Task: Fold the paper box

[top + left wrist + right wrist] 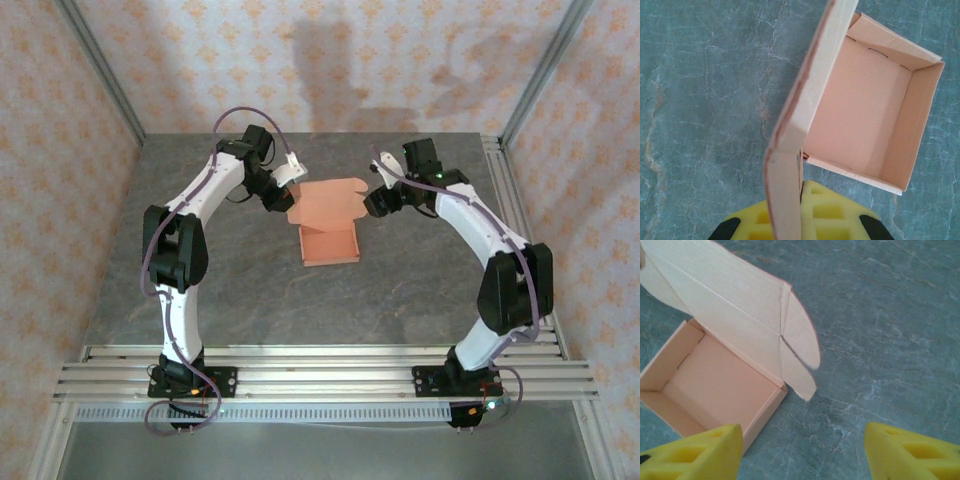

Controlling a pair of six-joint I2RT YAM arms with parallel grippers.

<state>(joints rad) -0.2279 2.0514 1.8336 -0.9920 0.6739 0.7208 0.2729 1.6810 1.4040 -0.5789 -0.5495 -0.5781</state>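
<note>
Both wrist views settle it — left claw (790,220) pinches paper box (860,115), right claw (802,440) gapes

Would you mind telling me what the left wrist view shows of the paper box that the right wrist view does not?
Left wrist view: the left gripper shut on the raised lid of the paper box, with the lid seen edge-on. Right wrist view: the lid's broad face with its rounded side flap, and the right gripper open over the table, holding nothing. Both: the box's open tray, empty inside.
</note>
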